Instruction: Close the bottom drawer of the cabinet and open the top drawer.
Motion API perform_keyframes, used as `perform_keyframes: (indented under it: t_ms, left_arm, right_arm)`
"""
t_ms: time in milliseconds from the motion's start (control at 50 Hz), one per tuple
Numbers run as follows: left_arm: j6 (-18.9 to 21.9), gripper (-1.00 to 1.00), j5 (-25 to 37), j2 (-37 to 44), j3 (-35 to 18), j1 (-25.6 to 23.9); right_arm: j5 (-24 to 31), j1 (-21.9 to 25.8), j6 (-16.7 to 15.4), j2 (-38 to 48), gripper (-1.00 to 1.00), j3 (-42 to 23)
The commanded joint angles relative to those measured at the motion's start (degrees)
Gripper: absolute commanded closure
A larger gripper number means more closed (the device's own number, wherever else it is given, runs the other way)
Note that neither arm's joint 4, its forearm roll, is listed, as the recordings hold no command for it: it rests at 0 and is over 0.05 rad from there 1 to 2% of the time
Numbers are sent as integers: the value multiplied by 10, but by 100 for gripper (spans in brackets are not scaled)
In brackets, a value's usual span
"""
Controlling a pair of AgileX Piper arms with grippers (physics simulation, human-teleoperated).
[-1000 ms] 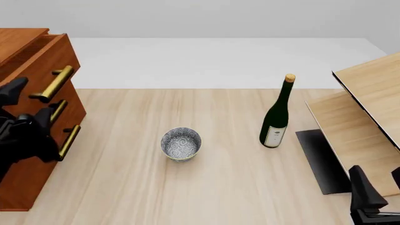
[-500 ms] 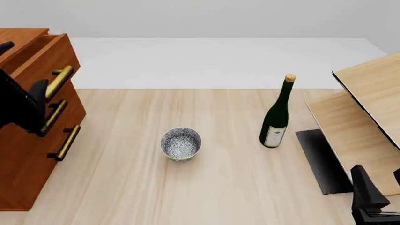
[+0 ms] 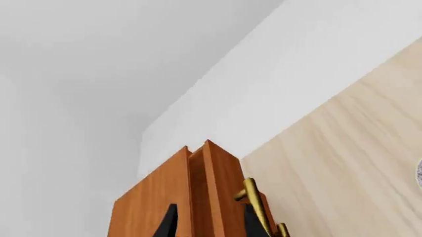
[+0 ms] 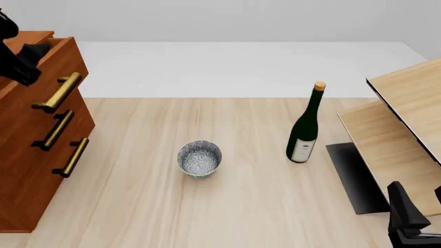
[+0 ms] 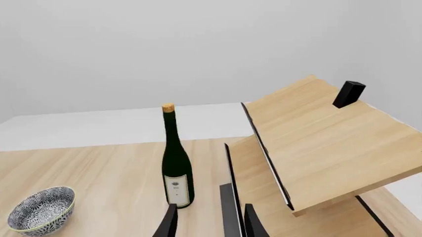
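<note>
Cabinet (image 4: 31,139) stands at 9 o'clock on the tabletop (image 4: 227,206), against the left edge of the front view, drawer fronts facing 3 o'clock. Top drawer (image 4: 43,72) is pulled out a little: its front stands proud of the cabinet top, with a gap visible behind it. Bottom drawer (image 4: 41,181) sits flush with the one above it, so it reads as closed. All three brass handles are free of my tools. My left tool (image 4: 24,58) is up at 10 o'clock over the top drawer's upper edge; in the left wrist view its two fingertips (image 3: 168,223) straddle the top edge of the drawer front, parted with a modest gap and gripping nothing that I can see, though I cannot tell whether they touch the wood. My right tool (image 4: 406,219) is low at 5 o'clock, near the front edge of the tabletop; the right wrist view shows its fingertips (image 5: 170,222) parted and empty, pointing toward the bottle (image 4: 304,126). Bottle stands upright just right of centre, at about 2 o'clock. Bowl (image 4: 200,158) sits at centre, well apart from the bottle and the cabinet. Slanted pale boards (image 4: 403,129) occupy 3 o'clock, with a dark mat (image 4: 355,178) beneath them.
</note>
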Motion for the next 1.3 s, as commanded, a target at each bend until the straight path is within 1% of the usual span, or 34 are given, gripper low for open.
perform_keyframes:
  t_ms: [20,40,60,80,100,120,140,160,220,240,260,300,320,340,360,400,440,460,520,540,600,620,640,680,800,840,1000,1140,1180,1200,1240,1300]
  left_arm:
    - [-129,-100,117,47,-89,-7]
    - [-148,-100,128,53,-100,-7]
    - [-148,-100,129,53,-100,-10]
    - [-155,-100,128,52,-106,18]
    - [-149,-100,128,51,-105,10]
    - [-158,-100,134,54,-110,4]
    - [-191,-100,154,67,-127,7]
    - [-177,-100,147,63,-117,9]
    - [-213,-100,166,77,-133,5]
    - [-210,-100,166,76,-130,0]
    - [-212,-100,163,76,-131,12]
    - [-213,-100,165,78,-130,4]
    - [-215,-100,161,77,-132,26]
    - [-216,-100,165,80,-135,14]
    - [-226,-100,170,84,-140,14]
    - [-221,-100,166,82,-135,15]
    - [-229,-100,170,86,-136,15]
    - [-224,-100,164,83,-132,16]
    - [-227,-100,163,84,-131,20]
    - [-235,-100,166,87,-130,16]
    - [-239,-100,161,89,-121,22]
    - [-235,-100,156,87,-115,28]
    - [-245,-100,158,90,-115,24]
    - [-235,-100,150,86,-106,35]
    - [-252,-100,147,88,-91,33]
    - [-249,-100,143,86,-84,35]
    - [-267,-100,139,91,-72,29]
    - [-256,-100,128,87,-62,42]
    - [-259,-100,130,88,-64,40]
    - [-252,-100,126,86,-61,47]
    - [-257,-100,128,88,-62,43]
    - [-250,-100,124,86,-59,51]
  right_arm:
    - [0,0,-1,0,-100,0]
    - [0,0,-1,0,-100,0]
    - [0,0,-1,0,-100,0]
    - [0,0,-1,0,-100,0]
    - [0,0,-1,0,-100,0]
    - [0,0,-1,0,-100,0]
    - [0,0,-2,0,-100,0]
    - [0,0,-2,0,-100,0]
    - [0,1,-2,0,-100,0]
    - [0,1,-3,0,-100,0]
    - [0,2,-3,0,-100,0]
    - [0,2,-3,0,-100,0]
    - [0,2,-3,1,-100,0]
    - [-1,2,-3,1,-100,0]
    - [-1,2,-4,1,-100,0]
    - [-1,2,-4,1,-100,0]
    - [-1,2,-4,2,-100,0]
    - [-1,3,-4,2,-100,0]
    - [-1,3,-4,2,-100,0]
    - [-1,4,-4,2,-100,0]
    - [-1,4,-4,2,-100,0]
    - [-1,4,-4,2,-100,0]
    - [-1,4,-4,2,-100,0]
    - [-1,4,-5,2,-100,0]
    - [0,5,-6,1,-100,0]
    - [0,5,-6,0,-100,0]
    - [1,6,-6,-1,-100,1]
    - [1,6,-6,-1,-100,1]
    - [1,7,-6,-1,-100,1]
    - [1,7,-7,-1,-100,1]
    - [1,7,-6,-1,-100,1]
    - [1,7,-7,-1,-100,2]
